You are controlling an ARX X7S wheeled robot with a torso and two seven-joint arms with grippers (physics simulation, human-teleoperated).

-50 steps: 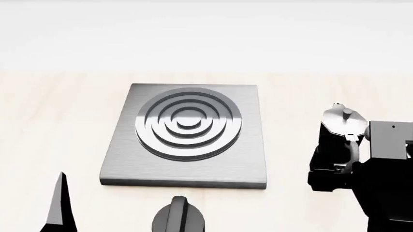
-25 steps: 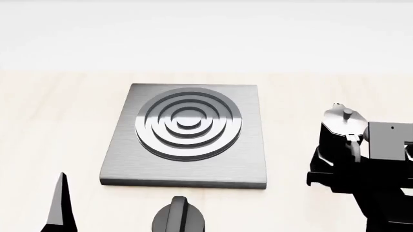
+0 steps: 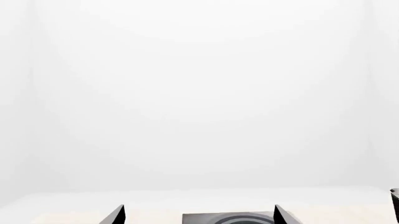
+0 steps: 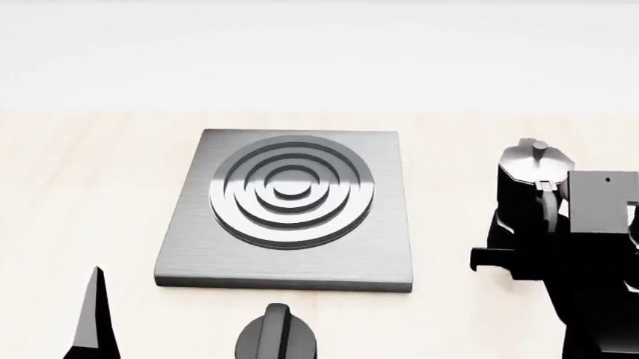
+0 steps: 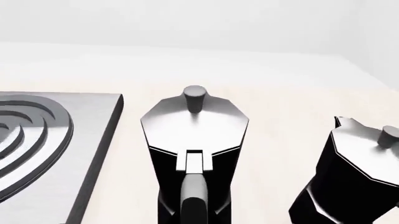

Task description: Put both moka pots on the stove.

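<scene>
Lifted just off pale wooden table (image 4: 100,187), at three o'clock of bare brushed-grey square stove (image 4: 190,239): tall faceted black moka pot with silver lid (image 4: 529,187), second identical pot (image 5: 358,172) standing beside. Lifting pot by handle: right gripper (image 4: 519,262), jaws closed. Idling: left gripper (image 3: 199,215), jaws apart. Remaining: both placements.

Two moka pots: the first moka pot (image 5: 193,140) beside the one stove (image 4: 289,209), the second moka pot (image 5: 358,177) farther off; one black knob (image 4: 277,336) by the stove's near edge.
</scene>
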